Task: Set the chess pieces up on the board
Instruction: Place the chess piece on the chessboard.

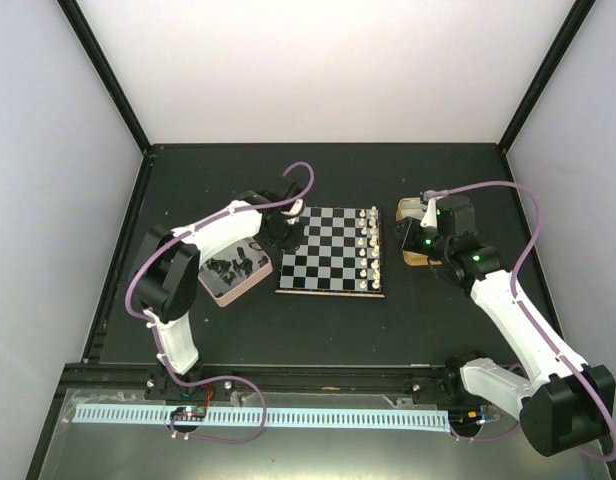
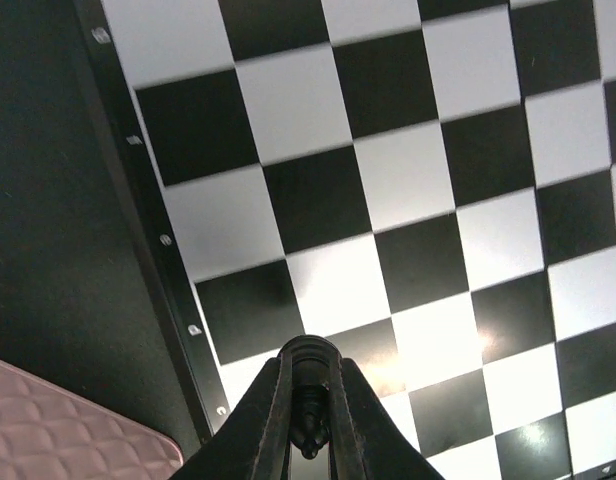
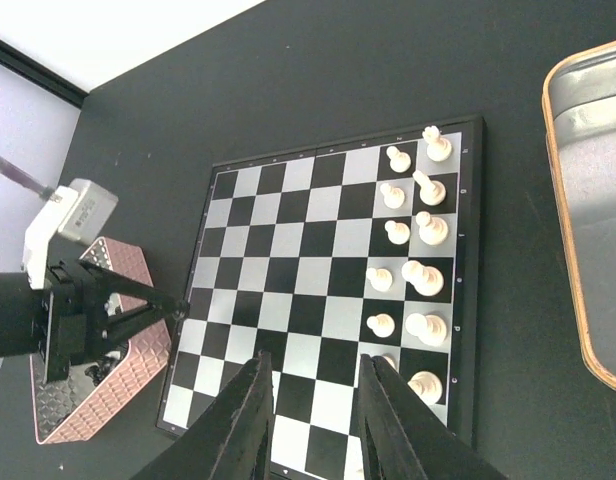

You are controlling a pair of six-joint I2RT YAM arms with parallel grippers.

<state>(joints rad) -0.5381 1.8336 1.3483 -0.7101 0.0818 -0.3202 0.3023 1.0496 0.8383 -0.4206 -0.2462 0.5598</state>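
The board (image 1: 326, 252) lies mid-table, its black and silvery checks filling the left wrist view (image 2: 388, 180). White pieces (image 3: 416, 272) stand in two columns along its right side. My left gripper (image 1: 280, 238) hovers over the board's left edge, shut on a black chess piece (image 2: 310, 400) that lies lengthwise between the fingers. More black chess pieces (image 1: 226, 267) lie in the pink-rimmed tin (image 1: 250, 283) left of the board. My right gripper (image 3: 313, 370) hangs open beside the board's right edge with nothing between its fingers.
A gold-rimmed tin (image 3: 588, 260) sits right of the board, under the right wrist (image 1: 428, 240). The pink tin's corner (image 2: 68, 420) shows at the lower left of the left wrist view. Black rails edge the mat.
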